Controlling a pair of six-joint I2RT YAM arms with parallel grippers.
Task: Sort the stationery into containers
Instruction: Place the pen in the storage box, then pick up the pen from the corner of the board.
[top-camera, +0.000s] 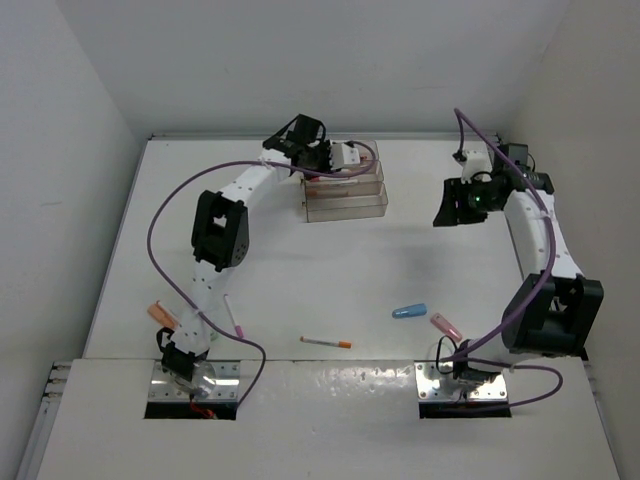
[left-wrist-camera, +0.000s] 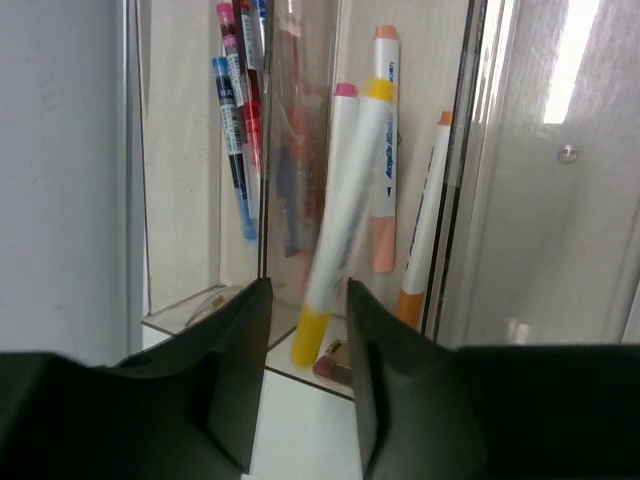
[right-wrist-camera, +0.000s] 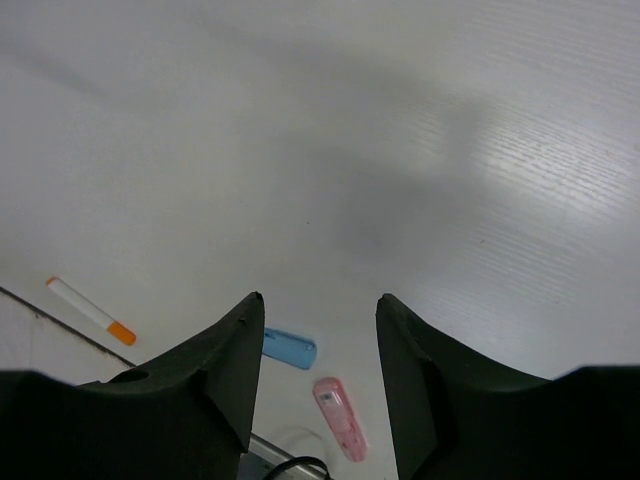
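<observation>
Table centre open, trays crowded.
Left arm over trays; pen, blue piece, pink piece near front.

The containers are showing clear, glossy plastic walls, throwing reflections across the middle of the frame. The markers inside are looking like smooth white plastic. The counter is reading as matt white with a fine lined grain. The fingers of the left tool and the right tool are appearing as dull black plastic.
</observation>
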